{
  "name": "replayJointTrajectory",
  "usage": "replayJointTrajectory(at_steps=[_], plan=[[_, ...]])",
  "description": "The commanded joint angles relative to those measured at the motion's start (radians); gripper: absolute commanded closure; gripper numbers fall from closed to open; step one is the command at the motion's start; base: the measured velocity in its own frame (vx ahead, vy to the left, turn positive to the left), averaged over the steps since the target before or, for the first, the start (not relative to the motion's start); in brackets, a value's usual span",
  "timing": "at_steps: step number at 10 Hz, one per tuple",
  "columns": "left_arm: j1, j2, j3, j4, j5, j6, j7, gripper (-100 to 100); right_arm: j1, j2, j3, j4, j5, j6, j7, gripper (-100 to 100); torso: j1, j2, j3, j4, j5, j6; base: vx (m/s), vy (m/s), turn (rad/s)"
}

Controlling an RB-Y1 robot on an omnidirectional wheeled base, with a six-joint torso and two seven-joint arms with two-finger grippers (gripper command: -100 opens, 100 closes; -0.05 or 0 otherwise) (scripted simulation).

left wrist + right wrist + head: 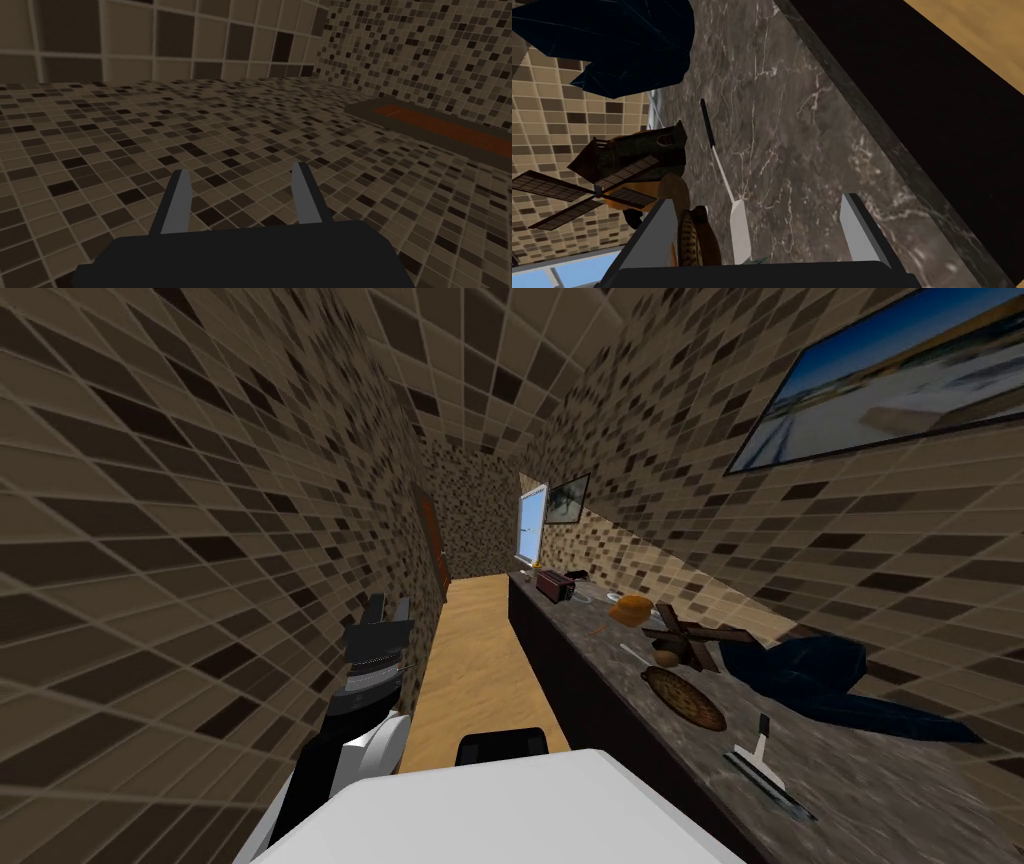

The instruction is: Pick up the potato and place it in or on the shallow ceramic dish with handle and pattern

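**Right hand low over the table, potato by the windmill**

My right hand (757,202) hangs low over the dark marble table (792,130), pointing along it, fingers spread with nothing between them. Just past them lies a white utensil (739,222) with a black handle. Nearer than the windmill (690,636) sits the patterned dish (686,699). The potato (665,658) rests on the table just in front of the windmill. A dark blue cloth (820,678) lies beside the windmill. My left hand (240,170) is raised by the tiled wall, fingers apart.
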Motion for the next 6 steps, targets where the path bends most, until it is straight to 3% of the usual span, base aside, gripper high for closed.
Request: replayJointTrajectory(at_steps=[1, 6], plan=[[0.000, 0.000, 0.000, 0.000, 0.000, 0.000, 0.000, 0, 0.001, -0.027, 0.028, 0.046, 0.050, 0.029, -0.011, -100, 0.000, 0.000, 0.000, 0.000, 0.000, 0.000, 0.121, -0.071, 0.288], [0.000, 0.000, 0.000, 0.000, 0.000, 0.000, 0.000, 0, -0.002, -0.066, 0.075, 0.106, 0.166, 0.066, -0.026, -100, -0.002, -0.003, -0.002, -0.001, 0.000, -0.001, 0.099, -0.098, 0.231]])
